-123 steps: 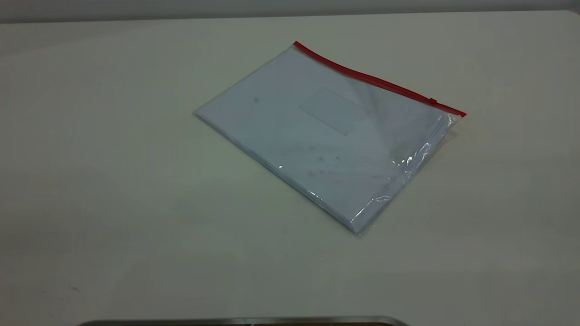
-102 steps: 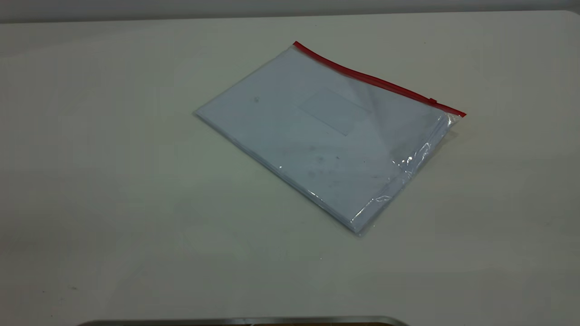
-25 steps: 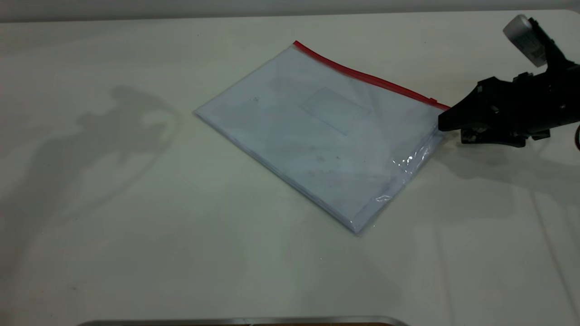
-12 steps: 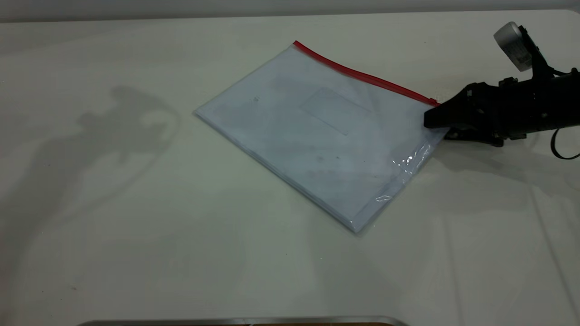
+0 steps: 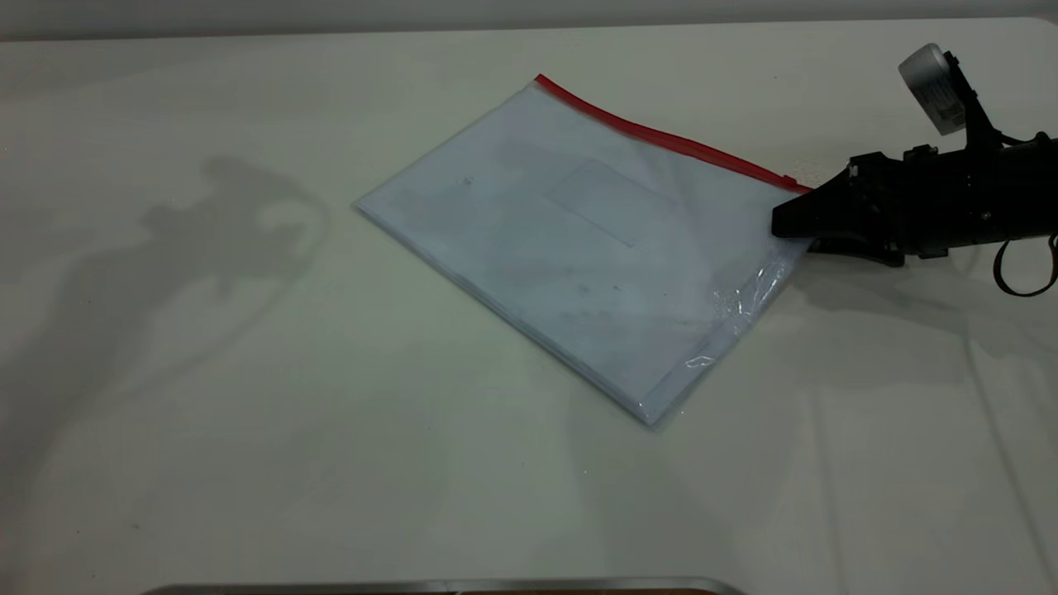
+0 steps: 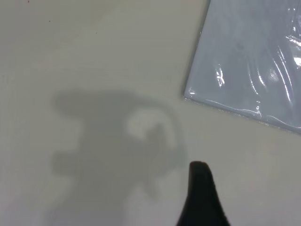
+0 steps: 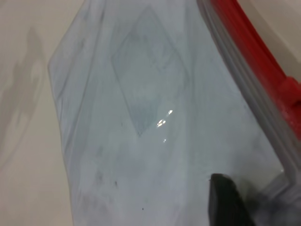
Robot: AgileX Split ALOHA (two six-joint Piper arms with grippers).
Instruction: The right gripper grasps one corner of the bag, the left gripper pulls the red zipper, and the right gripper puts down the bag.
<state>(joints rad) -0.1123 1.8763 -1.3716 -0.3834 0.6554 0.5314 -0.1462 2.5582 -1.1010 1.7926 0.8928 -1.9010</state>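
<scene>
Flat on worktop (image 5: 248, 430) — clear bag (image 5: 579, 248), red zipper (image 5: 661, 140) along far edge. Right gripper (image 5: 781, 223) at zipper-end corner; finger state indeterminate. Bare surface elsewhere around bag.

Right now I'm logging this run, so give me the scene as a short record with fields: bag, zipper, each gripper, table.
bag: the bag lies flat on the table, white sheets inside
zipper: the red zipper runs along the far long edge
right gripper: the right gripper is at the corner of the bag where the red strip ends
left gripper: the left gripper hangs over bare table, apart from the bag
</scene>
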